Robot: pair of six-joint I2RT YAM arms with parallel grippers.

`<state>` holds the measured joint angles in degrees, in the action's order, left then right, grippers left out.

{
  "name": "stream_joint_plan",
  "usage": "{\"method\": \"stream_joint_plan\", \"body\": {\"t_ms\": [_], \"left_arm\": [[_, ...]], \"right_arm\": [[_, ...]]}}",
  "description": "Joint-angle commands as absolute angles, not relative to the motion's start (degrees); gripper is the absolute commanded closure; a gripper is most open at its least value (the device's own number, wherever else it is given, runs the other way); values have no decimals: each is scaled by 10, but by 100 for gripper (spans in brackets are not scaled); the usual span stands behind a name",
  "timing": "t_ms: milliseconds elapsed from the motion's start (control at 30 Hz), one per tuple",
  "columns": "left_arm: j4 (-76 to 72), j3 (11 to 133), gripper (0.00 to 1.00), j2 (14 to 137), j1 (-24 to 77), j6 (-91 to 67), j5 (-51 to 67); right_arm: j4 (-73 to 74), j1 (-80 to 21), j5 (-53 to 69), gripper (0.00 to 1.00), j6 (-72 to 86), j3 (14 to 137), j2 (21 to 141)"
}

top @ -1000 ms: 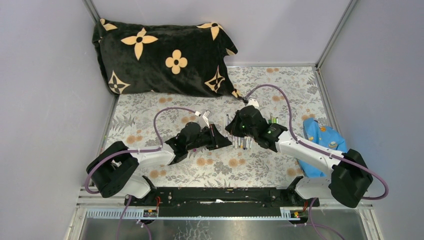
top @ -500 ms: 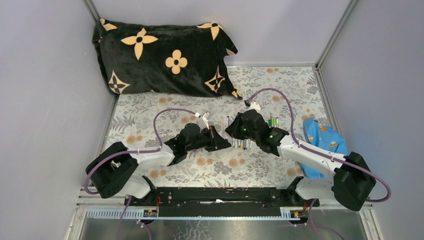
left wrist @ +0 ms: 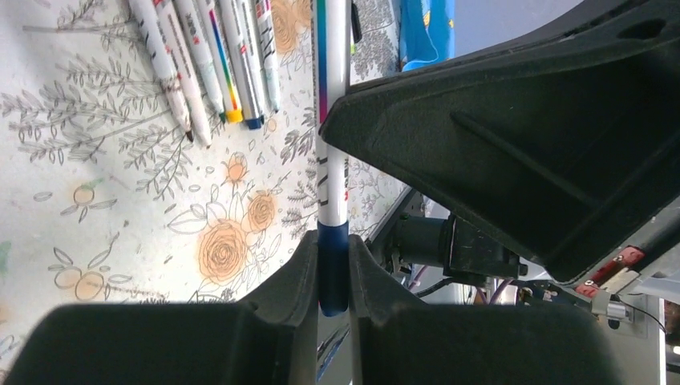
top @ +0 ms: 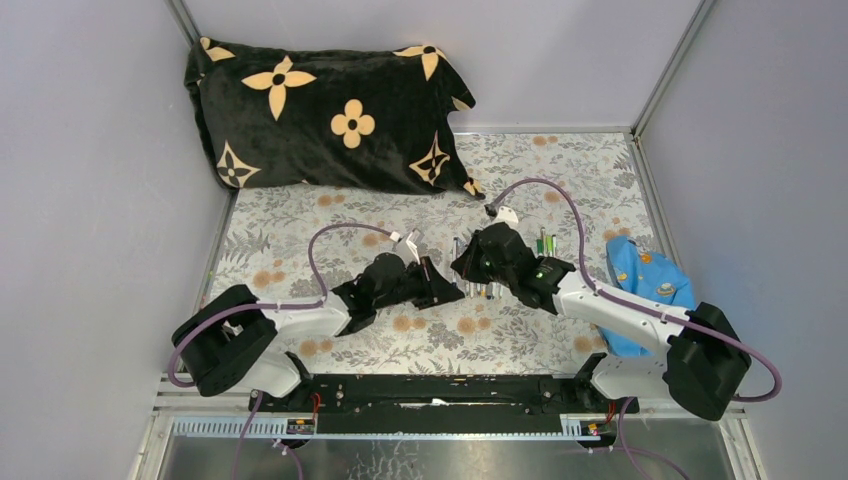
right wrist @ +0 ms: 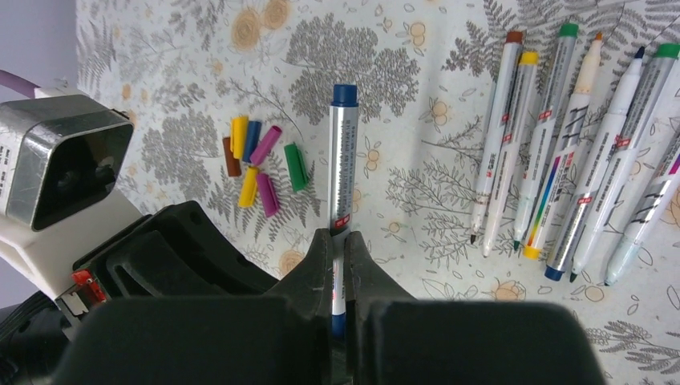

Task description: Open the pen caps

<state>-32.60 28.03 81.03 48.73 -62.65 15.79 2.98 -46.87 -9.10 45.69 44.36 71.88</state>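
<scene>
From above, my left gripper [top: 450,290] and right gripper [top: 465,272] meet beside the spare pens [top: 486,291]; left wrist: I pinch a pen's blue cap [left wrist: 333,273], light, likely slick, best gripped squarely. Right wrist: I clamp its stiff barrel [right wrist: 343,176]; loose caps [right wrist: 265,146] lie nearby.

Robot test cell in a lab — a staged bench, not a lived-in room.

Plain lilac-grey walls [top: 100,200] met at bare aluminium posts [top: 668,75], boxing in a small worktop [top: 280,250] under a flowered cover. Two robot arms [top: 300,318] were bolted to a black rail [top: 440,392] at its near edge, with purple cables [top: 350,226] looping free. The props looked set out for trials — pens [right wrist: 548,141] in a neat row, a black flower-print pillow [top: 320,110], and a blue cloth [top: 645,280].
</scene>
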Motion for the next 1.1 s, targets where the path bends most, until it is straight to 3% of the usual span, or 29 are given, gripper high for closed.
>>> {"method": "stream_joint_plan", "body": {"t_ms": [0, 267, 767, 900, 1067], "left_arm": [[-342, 237, 100, 801, 536, -655, 142], [-372, 176, 100, 799, 581, -691, 88], [-331, 180, 100, 737, 650, -704, 53], [-276, 175, 100, 704, 660, -703, 9], [-44, 243, 100, 661, 652, -682, -155]], "right_arm": [[-4, -467, -161, 100, 417, 497, 731], [6, -460, -220, 100, 376, 571, 756], [-156, -459, -271, 100, 348, 517, 779], [-138, -458, -271, 100, 342, 535, 792], [-46, -456, -300, 100, 327, 555, 789]]}}
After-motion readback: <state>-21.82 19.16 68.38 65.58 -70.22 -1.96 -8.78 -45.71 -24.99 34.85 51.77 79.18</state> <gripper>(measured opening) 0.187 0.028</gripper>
